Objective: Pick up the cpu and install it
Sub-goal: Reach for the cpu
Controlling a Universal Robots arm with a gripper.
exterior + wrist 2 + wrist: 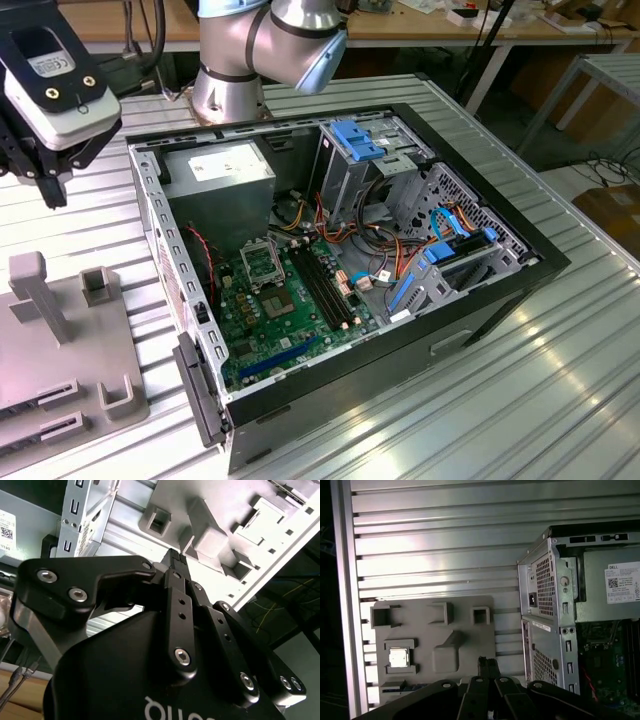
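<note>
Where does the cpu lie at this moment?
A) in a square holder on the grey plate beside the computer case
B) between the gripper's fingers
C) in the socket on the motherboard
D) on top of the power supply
A: in the first wrist view the cpu lies in a square holder on the grey plate, outside the computer case and apart from the gripper.
</note>
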